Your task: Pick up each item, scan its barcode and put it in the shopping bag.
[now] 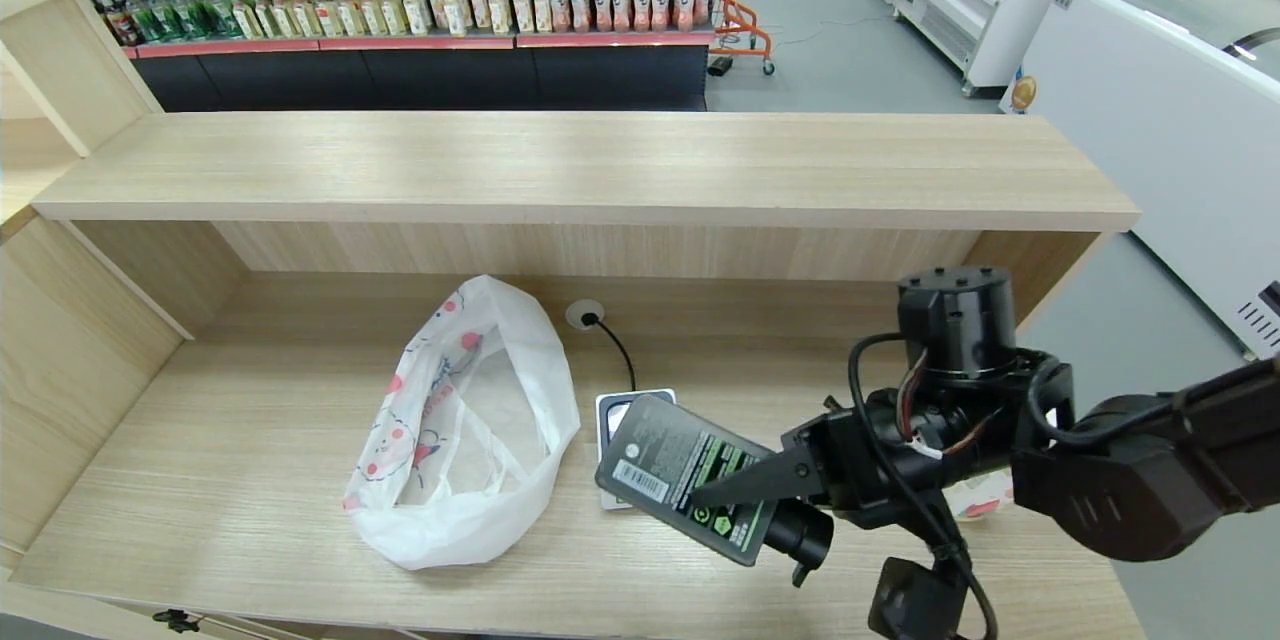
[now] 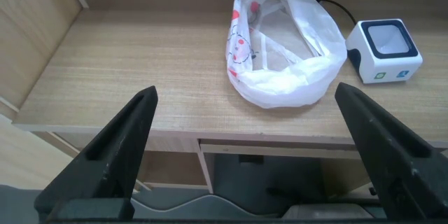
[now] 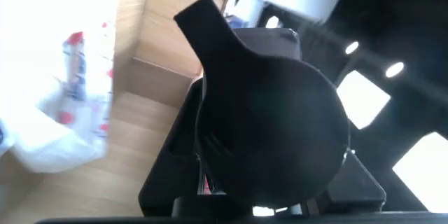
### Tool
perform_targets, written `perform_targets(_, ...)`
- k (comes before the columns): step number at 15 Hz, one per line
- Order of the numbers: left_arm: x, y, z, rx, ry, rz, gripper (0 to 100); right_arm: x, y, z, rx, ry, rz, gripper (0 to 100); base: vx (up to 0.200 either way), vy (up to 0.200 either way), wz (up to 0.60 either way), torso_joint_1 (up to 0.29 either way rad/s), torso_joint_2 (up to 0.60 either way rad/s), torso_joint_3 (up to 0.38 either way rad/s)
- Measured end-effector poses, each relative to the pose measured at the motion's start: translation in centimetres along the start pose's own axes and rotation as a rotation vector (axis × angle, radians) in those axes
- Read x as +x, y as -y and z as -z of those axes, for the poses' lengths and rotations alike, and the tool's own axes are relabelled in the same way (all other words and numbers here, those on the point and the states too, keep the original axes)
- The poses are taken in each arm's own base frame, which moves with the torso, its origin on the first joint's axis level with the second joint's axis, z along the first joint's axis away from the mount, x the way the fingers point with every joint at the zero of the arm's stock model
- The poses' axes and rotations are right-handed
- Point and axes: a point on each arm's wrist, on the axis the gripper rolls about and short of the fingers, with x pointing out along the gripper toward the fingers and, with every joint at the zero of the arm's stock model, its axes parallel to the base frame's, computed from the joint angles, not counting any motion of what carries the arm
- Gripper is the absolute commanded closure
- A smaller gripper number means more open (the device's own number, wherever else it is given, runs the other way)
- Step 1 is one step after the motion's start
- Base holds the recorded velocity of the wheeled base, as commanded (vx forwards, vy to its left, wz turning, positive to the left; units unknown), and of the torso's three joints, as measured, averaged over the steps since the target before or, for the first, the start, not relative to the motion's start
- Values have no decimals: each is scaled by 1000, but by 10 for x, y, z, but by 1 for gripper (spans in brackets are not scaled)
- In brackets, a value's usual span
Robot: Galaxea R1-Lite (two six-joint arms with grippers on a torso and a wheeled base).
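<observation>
Head view: the right gripper (image 1: 715, 495) is closed on a flat dark-grey pouch with a green-and-white label and a barcode strip (image 1: 650, 450). One black pointed finger lies across the printed face; the other is hidden behind the pouch. The pouch is tilted and held well above a small white box scanner with a dark glass top (image 1: 610, 415), which it mostly covers. A black cable (image 1: 618, 350) runs from the scanner away from the gripper. Beyond the pouch's free end, a white plastic shopping bag with red cartoon prints (image 1: 540, 390) lies open-mouthed on the pale wooden counter (image 1: 230, 480).

Left wrist view: the left gripper (image 2: 246, 92) has its two dark fingers spread wide with nothing between them. Ahead of it lie the bag (image 2: 280, 84) and the fully uncovered scanner (image 2: 385, 49), near each other but apart.

Right wrist view: a blurred dark mass sits close to the lens, and the bag (image 3: 63, 98) lies off to one side.
</observation>
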Motion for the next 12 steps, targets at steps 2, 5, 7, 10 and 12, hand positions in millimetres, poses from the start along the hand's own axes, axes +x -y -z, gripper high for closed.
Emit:
perform_targets(2,0,0,0,0,0,0,0,-22,28,1,228,-143,-98,100,0,0,0,0,0,0)
perform_targets(5,0,0,0,0,0,0,0,-65,61,-20,484,-245,-168,100,0,0,0,0,0,0)
perform_targets(7,0,0,0,0,0,0,0,-95,67,-58,830,-242,-269,100,0,0,0,0,0,0)
perform_targets(10,0,0,0,0,0,0,0,-124,100,-81,1451,-399,-253,100,0,0,0,0,0,0)
perform_targets(12,0,0,0,0,0,0,0,-137,120,-70,1758,-554,-125,100,0,0,0,0,0,0)
